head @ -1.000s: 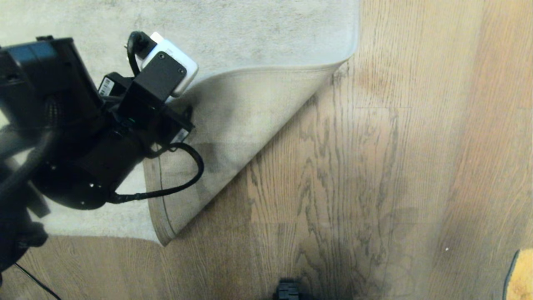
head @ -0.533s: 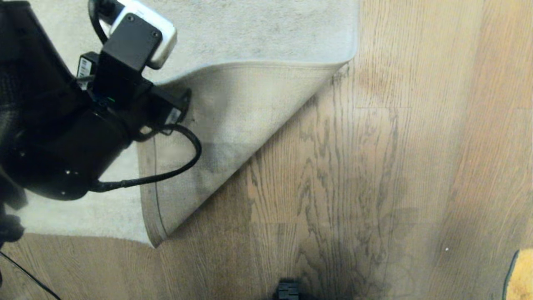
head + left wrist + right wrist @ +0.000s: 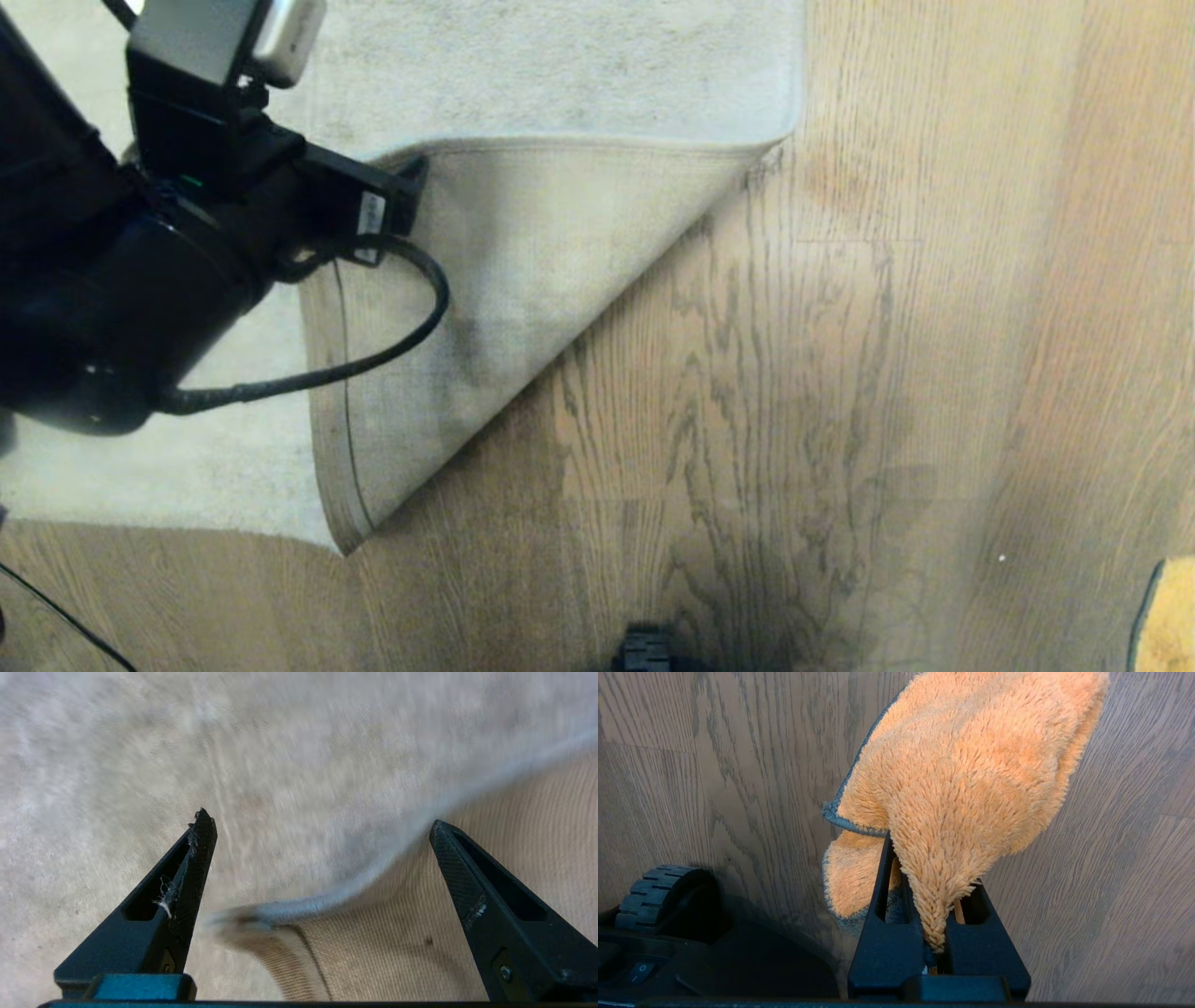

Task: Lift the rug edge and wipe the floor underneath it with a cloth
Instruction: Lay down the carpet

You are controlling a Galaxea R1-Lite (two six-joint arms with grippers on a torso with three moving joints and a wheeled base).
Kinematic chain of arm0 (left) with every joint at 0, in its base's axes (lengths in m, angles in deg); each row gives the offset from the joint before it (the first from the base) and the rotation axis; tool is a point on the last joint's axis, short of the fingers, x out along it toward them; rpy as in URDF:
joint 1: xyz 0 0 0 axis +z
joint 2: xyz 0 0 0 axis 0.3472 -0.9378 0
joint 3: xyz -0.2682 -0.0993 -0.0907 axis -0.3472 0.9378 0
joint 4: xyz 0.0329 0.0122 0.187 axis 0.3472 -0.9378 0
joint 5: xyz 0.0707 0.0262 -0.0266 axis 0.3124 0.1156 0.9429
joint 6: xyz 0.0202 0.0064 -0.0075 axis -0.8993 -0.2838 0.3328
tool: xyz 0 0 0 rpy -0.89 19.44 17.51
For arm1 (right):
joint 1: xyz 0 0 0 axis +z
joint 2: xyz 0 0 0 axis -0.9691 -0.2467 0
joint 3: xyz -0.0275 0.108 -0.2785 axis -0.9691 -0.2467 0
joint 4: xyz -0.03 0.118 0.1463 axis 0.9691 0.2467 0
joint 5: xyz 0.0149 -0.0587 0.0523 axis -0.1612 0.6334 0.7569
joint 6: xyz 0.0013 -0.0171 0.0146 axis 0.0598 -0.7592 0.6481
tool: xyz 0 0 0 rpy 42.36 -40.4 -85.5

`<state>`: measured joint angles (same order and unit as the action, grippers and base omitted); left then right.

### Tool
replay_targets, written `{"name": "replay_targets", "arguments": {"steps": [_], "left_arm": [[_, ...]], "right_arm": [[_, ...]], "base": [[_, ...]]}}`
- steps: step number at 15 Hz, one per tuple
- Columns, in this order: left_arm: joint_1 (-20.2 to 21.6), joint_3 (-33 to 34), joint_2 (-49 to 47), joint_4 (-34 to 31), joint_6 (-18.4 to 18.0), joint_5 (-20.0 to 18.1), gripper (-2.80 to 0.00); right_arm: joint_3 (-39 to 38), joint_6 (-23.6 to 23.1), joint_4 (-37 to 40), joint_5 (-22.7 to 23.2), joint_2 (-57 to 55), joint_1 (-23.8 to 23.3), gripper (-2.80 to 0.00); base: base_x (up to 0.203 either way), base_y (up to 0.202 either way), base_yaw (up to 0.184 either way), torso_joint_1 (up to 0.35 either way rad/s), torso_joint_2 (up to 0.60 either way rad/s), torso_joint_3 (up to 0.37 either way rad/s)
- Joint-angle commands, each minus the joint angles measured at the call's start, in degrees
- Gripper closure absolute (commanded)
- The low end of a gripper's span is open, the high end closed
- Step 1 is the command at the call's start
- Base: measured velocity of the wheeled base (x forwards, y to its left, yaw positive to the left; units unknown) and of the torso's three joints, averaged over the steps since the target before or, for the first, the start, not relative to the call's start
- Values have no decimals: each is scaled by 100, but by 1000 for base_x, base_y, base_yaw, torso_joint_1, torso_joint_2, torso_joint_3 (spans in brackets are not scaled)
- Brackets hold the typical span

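In the head view the pale grey rug fills the upper left of the frame, and the rug edge [image 3: 523, 271] at its corner lies folded back over the pile, showing a triangle of finely woven beige backing whose fold line runs diagonally from the upper right of the rug down to a point at the lower left. The floor [image 3: 840, 373], brown wood-grain planks with dark grain lines, takes up the right and bottom of the frame and is bare beside the fold. The left arm enters from the upper left of the frame, its black wrist and looping cable sitting over the folded corner's left end. In the left wrist view the left gripper [image 3: 322, 828] has its two black fingers spread wide apart with nothing between them; one finger [image 3: 187, 891] is over the grey pile, the other over the beige backing, and the turned-over border of the rug runs between them below. In the right wrist view the right gripper [image 3: 938, 933] is pinched tight on a bunched end of the cloth [image 3: 966, 774], an orange-yellow fuzzy piece with a dark grey edge that hangs over the planks; a black wheel [image 3: 658, 896] of the base sits at the lower left. In the head view a sliver of that cloth shows at the bottom right corner.
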<state>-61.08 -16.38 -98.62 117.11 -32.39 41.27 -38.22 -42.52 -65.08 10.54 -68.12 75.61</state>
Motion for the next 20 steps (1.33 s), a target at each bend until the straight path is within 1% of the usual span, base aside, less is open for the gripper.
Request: {"name": "replay_targets", "arguments": {"steps": [1,4,6,9,13,20], "left_arm": [[-10,12,8,233,14,22,-280],[-30,-5,26,255,103,-99,-280],[-36,47,59,264,315,-203,-280],[-47,416,101,256,312,-224,-280],[-322,707,51,212,308,-233,-280],[-756,635,-651,227,308,-221,-280]], "right_arm": [[0,-6,0,6,-7,-1,0],[0,-6,0,6,-7,2,0],[0,-6,0,6,-7,2,0],[0,-6,0,6,-7,2,0],[0,-6,0,6,-7,2,0],[0,-6,0,6,-7,2,0]], "base": [[0,0,0,0,0,0],[0,0,0,0,0,0],[0,0,0,0,0,0],[0,0,0,0,0,0],[0,0,0,0,0,0],[0,0,0,0,0,0]]}}
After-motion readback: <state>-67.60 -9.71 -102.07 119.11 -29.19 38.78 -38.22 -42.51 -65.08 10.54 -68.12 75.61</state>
